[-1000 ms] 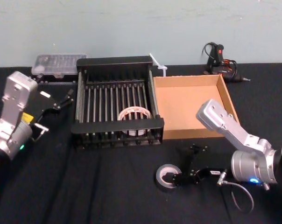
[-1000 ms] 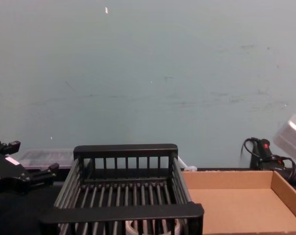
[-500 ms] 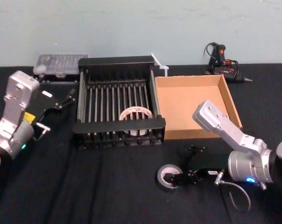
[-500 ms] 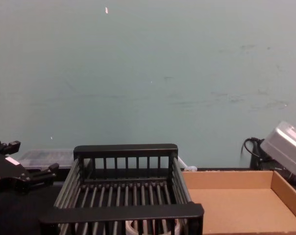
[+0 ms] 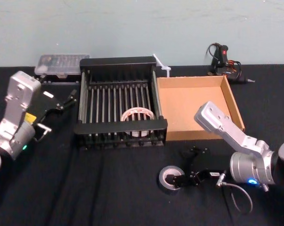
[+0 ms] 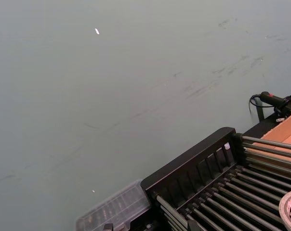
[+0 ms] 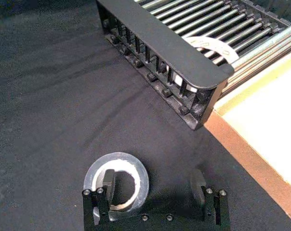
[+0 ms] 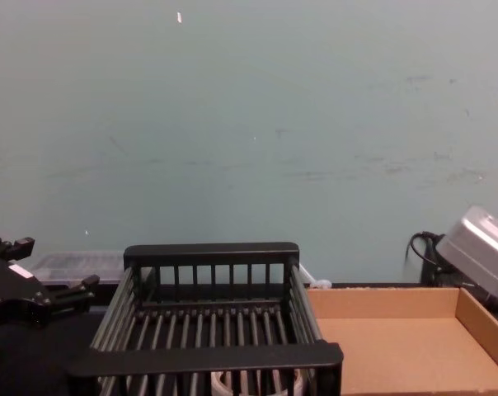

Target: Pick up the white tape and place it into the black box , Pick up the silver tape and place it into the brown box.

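Two hands in view, one at work. Right hand (image 7: 155, 185) is low over the black counter (image 5: 109, 188) in front of the brown box (image 5: 191, 108), its fingers spread wide apart: one finger (image 7: 108, 183) sits inside the hollow centre of the silver tape (image 7: 116, 180), the other finger (image 7: 197, 183) stands clear of the roll on the side toward the box, so nothing is clamped. In the head view the same right hand (image 5: 184, 167) straddles the silver tape (image 5: 169, 179), which lies flat on the counter, near the front wall of the brown box but apart from it. Left hand (image 5: 57, 104) is raised off the counter just beside the left wall of the black box (image 5: 118, 127), its fingers apart and holding nothing. White tape (image 5: 136, 114) lies inside the black box on the slatted floor, toward the front right corner, close to the front rim. The black box and brown box stand side by side, walls touching or nearly so. Behind the black box's left corner is a clear plastic parts case (image 5: 62, 63); behind the brown box, a black glue gun (image 5: 222, 59) with cable.
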Tool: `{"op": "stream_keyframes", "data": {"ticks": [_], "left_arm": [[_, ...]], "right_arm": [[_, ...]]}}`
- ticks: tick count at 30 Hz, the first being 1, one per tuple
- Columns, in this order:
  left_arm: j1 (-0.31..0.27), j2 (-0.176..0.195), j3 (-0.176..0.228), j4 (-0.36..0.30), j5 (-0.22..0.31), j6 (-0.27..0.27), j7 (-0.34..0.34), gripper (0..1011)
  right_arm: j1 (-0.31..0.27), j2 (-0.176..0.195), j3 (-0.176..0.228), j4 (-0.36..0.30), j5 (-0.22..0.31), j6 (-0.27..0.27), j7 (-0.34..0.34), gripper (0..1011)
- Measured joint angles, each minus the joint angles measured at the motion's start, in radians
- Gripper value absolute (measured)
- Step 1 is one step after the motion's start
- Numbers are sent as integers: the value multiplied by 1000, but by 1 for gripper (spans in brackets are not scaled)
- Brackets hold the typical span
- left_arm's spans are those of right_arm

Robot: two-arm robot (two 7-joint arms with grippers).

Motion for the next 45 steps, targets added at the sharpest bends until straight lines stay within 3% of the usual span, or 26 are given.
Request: {"op": "stream_keyframes", "data": {"ticks": [5, 12, 35, 45], "left_arm": [[0, 0, 0, 0, 0, 0, 0, 1001], [0, 0, 0, 0, 0, 0, 0, 1001], [0, 0, 0, 0, 0, 0, 0, 1001], [0, 0, 0, 0, 0, 0, 0, 1001]], "right_arm": [[0, 0, 1, -1, 1, 0, 0, 993], [-1, 1, 1, -1, 1, 0, 0, 869], [-1, 1, 2, -2, 2, -2, 0, 145], [-1, 1, 2, -2, 2, -2, 0, 138]]}}
